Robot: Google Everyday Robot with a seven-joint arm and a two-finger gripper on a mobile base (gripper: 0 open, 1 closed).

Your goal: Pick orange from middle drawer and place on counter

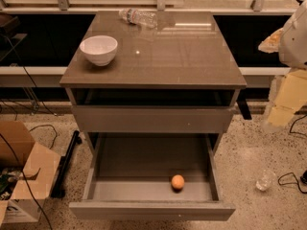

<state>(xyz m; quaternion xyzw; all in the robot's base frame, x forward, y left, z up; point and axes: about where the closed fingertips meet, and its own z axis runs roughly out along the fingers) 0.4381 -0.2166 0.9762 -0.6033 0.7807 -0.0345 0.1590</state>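
Note:
The orange [178,182] lies on the floor of the middle drawer [103,186], near its front right. The drawer is pulled out wide below a shut upper drawer front. The counter [168,56] is the glossy grey-brown top of the cabinet. My arm comes in at the right edge of the view, and the gripper [284,99] hangs there beside the cabinet, to the right of the counter's edge and well above and right of the orange. It touches nothing.
A white bowl [99,50] stands on the counter's left side. A clear plastic bottle [138,17] lies at its back edge. A cardboard box [21,171] sits on the floor at left, with cables. A clear cup [265,180] lies on the floor at right.

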